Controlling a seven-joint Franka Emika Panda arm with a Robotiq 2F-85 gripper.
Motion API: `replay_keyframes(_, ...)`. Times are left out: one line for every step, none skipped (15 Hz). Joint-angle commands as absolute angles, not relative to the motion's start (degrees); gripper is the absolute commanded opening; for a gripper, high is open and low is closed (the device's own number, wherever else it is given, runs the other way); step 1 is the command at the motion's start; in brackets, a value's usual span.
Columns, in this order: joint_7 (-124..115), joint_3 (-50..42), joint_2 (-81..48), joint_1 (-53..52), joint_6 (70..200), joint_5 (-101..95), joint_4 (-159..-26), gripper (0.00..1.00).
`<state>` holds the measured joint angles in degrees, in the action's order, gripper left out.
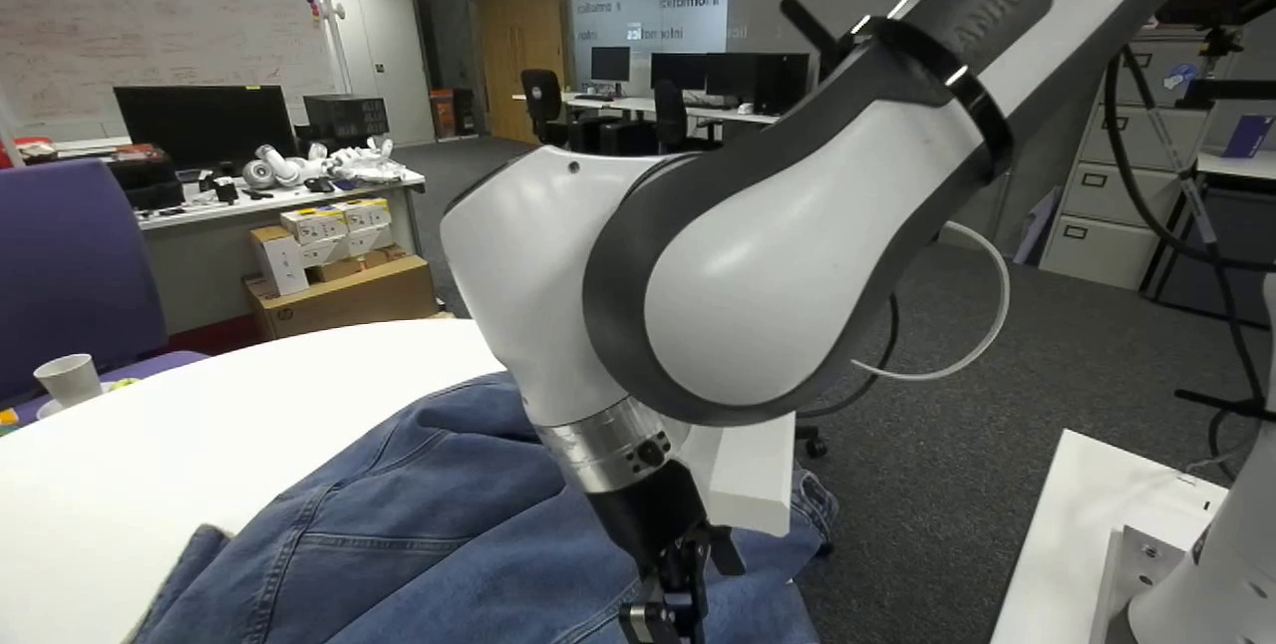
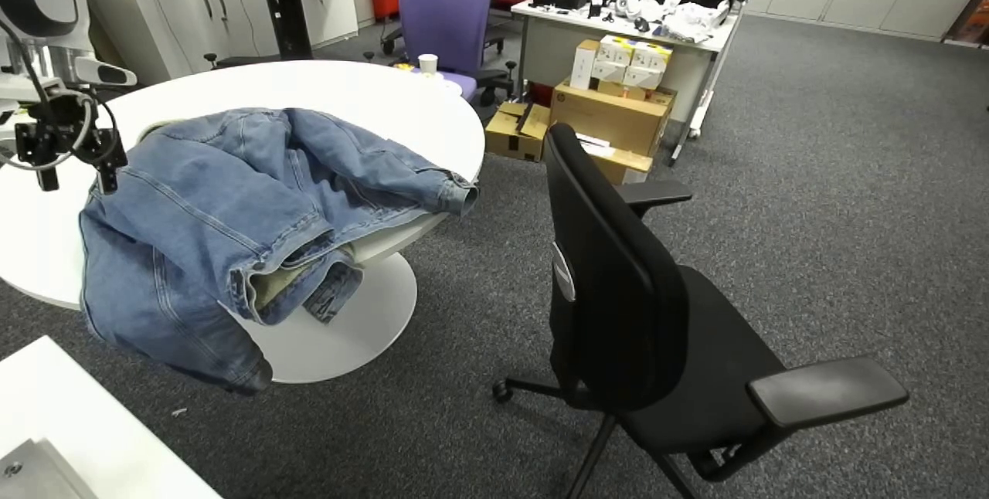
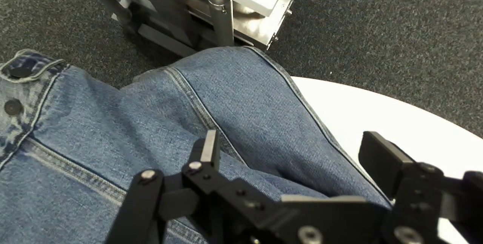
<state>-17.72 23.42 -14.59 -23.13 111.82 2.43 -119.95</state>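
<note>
Nearest the wrist camera, the tool (image 3: pixel 291 153) stands with its jaws wide apart, nothing gripped between them. Just below lies a denim jacket (image 3: pixel 245 96), and the fingers (image 3: pixel 210 146) seem clear of the cloth, though contact is hard to judge. The jacket is rumpled across a round white counter (image 2: pixel 378 87); one sleeve (image 2: pixel 185 321) droops over the rim, with pale lining (image 2: pixel 276 284) showing beside it.

For a sound grip, the tool would probably do best coming straight down over a raised fold or seam (image 3: pixel 204 115), one finger each side, closing only once real cloth sits between them. Thick, lined denim may bunch and slip from a shallow pinch, and pressing too deep could meet the hard counter. Slow movement seems wise, since the drooping sleeve's weight might drag the garment off.

A white stand (image 2: pixel 93 433) sits near that sleeve and could catch it. A pale tube (image 1: pixel 1006 290) loops loose from the arm (image 1: pixel 758 275), which hides part of the jacket in an exterior view. Beyond the counter are a black chair (image 2: pixel 618 290), a purple chair (image 2: pixel 444 12) with a paper cup (image 2: pixel 427 64) near it, and stacked boxes (image 2: pixel 606 117).
</note>
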Motion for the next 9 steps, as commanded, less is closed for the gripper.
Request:
replay_keyframes(-17.3, 22.3, -14.6, -24.2, 111.5, 2.6, -119.7, 1.0)
replay_keyframes(-17.2, 22.2, -14.6, -24.2, 111.5, 2.6, -119.7, 1.0)
replay_keyframes(-17.2, 22.2, -14.6, -24.2, 111.5, 2.6, -119.6, 1.0)
replay_keyframes(-17.2, 22.3, -14.6, -24.2, 111.5, 2.5, -119.6, 1.0)
replay_keyframes(-17.2, 22.3, -14.6, -24.2, 111.5, 2.5, -119.6, 1.0)
replay_keyframes(-11.7, 22.9, -14.7, -24.1, 112.1, 1.1, -119.5, 1.0)
replay_keyframes(-9.7, 23.1, -15.2, -24.6, 112.2, -0.3, -119.1, 1.0)
replay_keyframes(-8.7, 23.1, -15.8, -25.3, 111.7, -2.3, -118.6, 1.0)
replay_keyframes(-7.9, 23.4, -16.4, -26.2, 112.2, -4.0, -118.0, 1.0)
